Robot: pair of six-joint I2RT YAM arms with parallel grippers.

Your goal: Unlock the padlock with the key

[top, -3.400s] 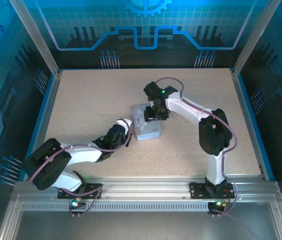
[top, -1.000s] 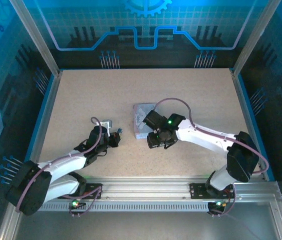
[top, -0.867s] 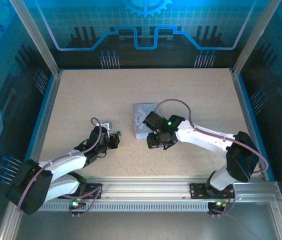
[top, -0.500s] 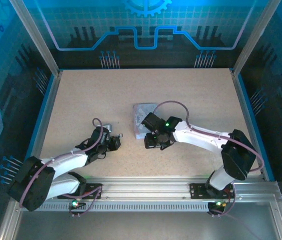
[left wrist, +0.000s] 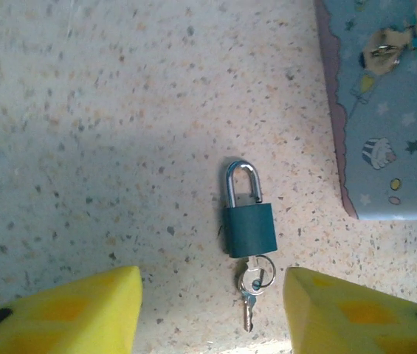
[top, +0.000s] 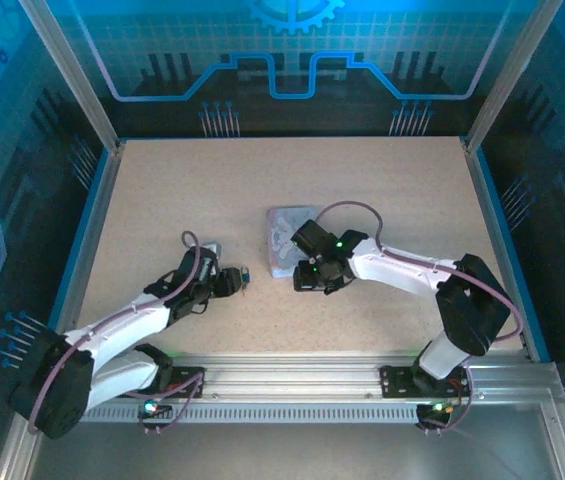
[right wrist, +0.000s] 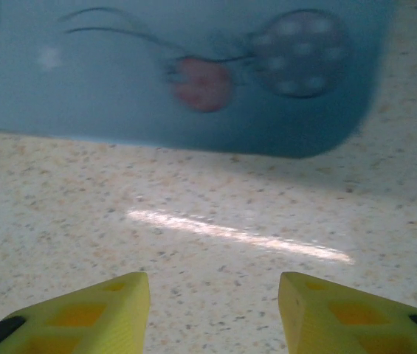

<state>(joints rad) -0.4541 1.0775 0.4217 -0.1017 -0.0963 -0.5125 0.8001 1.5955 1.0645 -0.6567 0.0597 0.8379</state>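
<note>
The padlock (left wrist: 249, 228), teal-bodied with a silver shackle, lies flat on the speckled table, and its shackle looks seated in the body. A key (left wrist: 251, 271) sits in its keyhole on a small ring, with a second key hanging from the same ring. My left gripper (left wrist: 212, 313) is open just left of the keys, its yellow fingers (left wrist: 68, 313) apart on either side and touching nothing. From above, the padlock (top: 246, 272) is a small speck at the left gripper (top: 235, 279). My right gripper (right wrist: 214, 313) is open and empty, low over the table in front of the tin.
A pale blue cartoon tin (top: 287, 250) lies between the two arms, right of the padlock; its side (right wrist: 193, 66) spans the top of the right wrist view and its corner (left wrist: 385, 110) shows in the left wrist view. Blue walls (top: 87, 240) border the table.
My left gripper has opened from shut and let go of the padlock, which now lies on the table. The right arm has moved to the front of the tin.
</note>
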